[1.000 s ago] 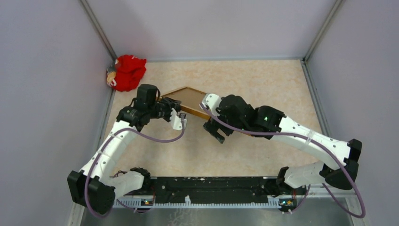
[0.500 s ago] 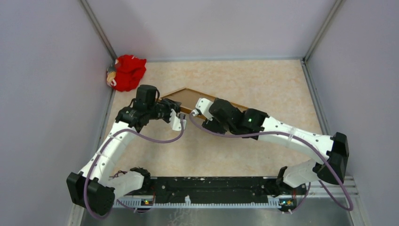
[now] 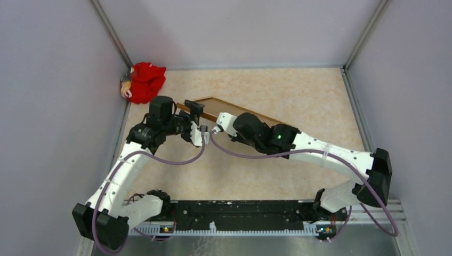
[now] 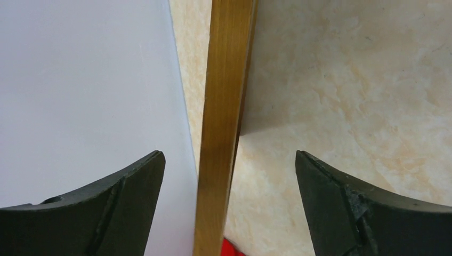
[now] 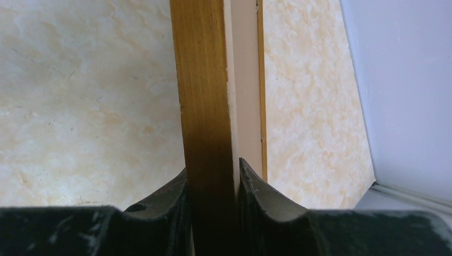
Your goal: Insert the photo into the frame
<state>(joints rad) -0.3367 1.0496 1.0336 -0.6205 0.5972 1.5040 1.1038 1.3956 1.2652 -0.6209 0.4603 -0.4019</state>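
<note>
Found right gripper (image 5: 211, 178) clamped on frame (image 5: 200, 80) moulding, apparently propping it off surface (image 5: 80, 80); left gripper (image 4: 229, 157) wide open, straddling edge, empty.

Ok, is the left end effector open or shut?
Open: left end effector fingers stand clear of the golden-brown wooden frame between them.

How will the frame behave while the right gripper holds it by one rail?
Probably stiff: the frame runs straight beyond the right gripper. It may swing or slip, since the pinch is on one narrow, smooth-looking rail and the left gripper stands open around it.
</note>
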